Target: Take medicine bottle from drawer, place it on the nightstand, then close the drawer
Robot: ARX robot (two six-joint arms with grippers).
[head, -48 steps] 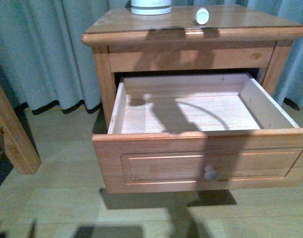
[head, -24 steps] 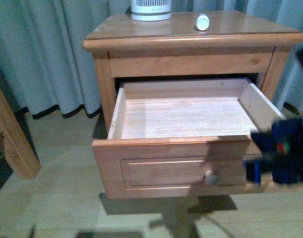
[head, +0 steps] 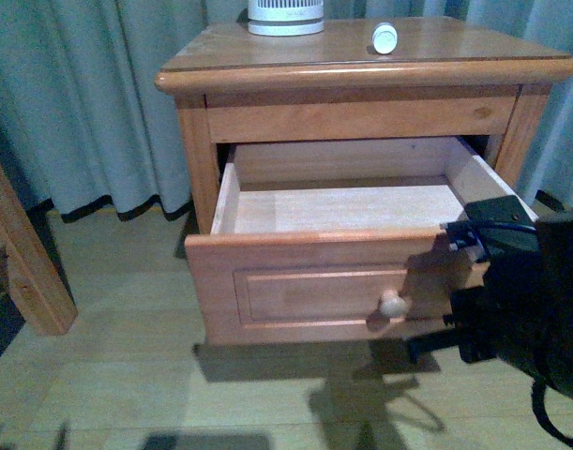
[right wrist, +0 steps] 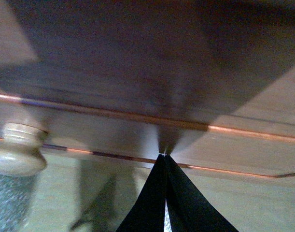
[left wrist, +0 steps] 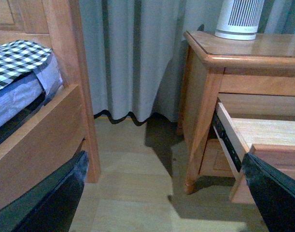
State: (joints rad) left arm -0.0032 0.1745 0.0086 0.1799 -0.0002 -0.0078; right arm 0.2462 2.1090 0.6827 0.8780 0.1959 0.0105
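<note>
The nightstand [head: 267, 56] is orange-brown wood with a glossy top, and its drawer [head: 314, 291] matches on the panelled front but is pale, almost cream wood inside — the round knob [head: 392, 303] is paler still. On the top, near the front edge, the medicine bottle [head: 384, 37] is whitish with a white cap, beside a white-and-grey ribbed device [head: 285, 16]. The curtain [head: 98, 103] is grey-blue, the floor [head: 108, 375] light tan, the right gripper [right wrist: 165, 193] black, and the bedding [left wrist: 17, 58] is a black-and-white check over blue — beside an orange-brown bed frame [left wrist: 65, 72].
</note>
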